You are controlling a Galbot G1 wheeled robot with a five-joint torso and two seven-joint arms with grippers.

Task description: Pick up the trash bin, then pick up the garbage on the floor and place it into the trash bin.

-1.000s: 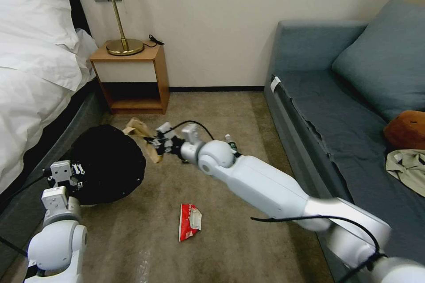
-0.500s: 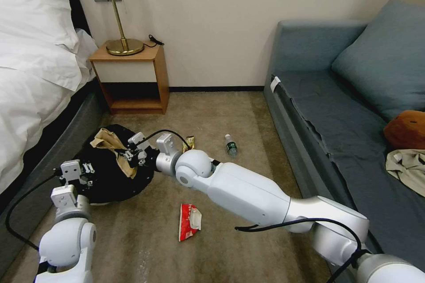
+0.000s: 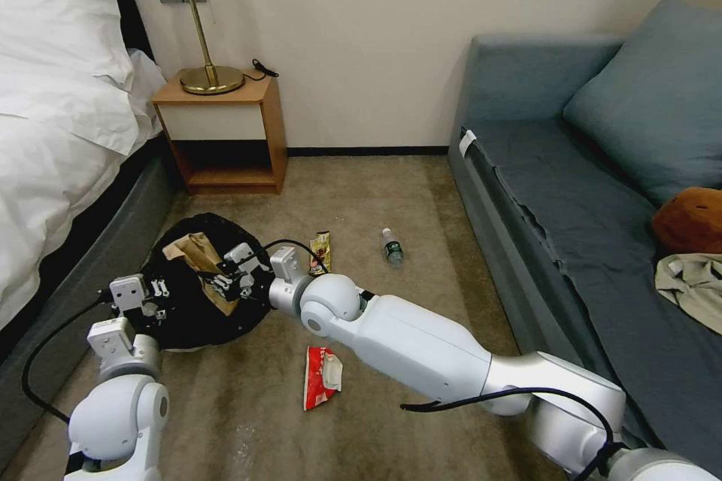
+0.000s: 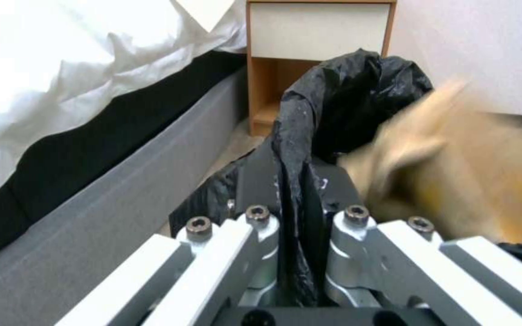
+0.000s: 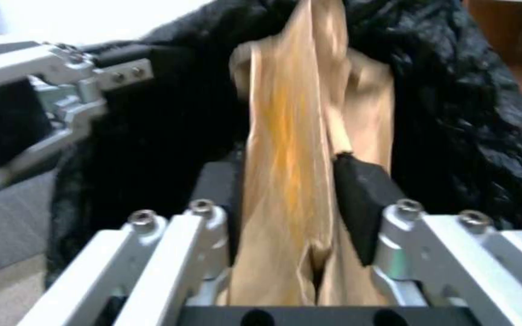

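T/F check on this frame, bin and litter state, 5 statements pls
1. The right gripper is letting go of the tan wrapper over the bin. True.
2. The left gripper hangs free of the bin. False: it is clamped on the bin's black liner rim.
3. The red wrapper is in the bin. False: it lies on the carpet, in front of the bin.
4. The bottle lies on the floor between the bin and the sofa. True.
5. The candy wrapper lies on the nightstand. False: it is on the carpet, close beside the bin.
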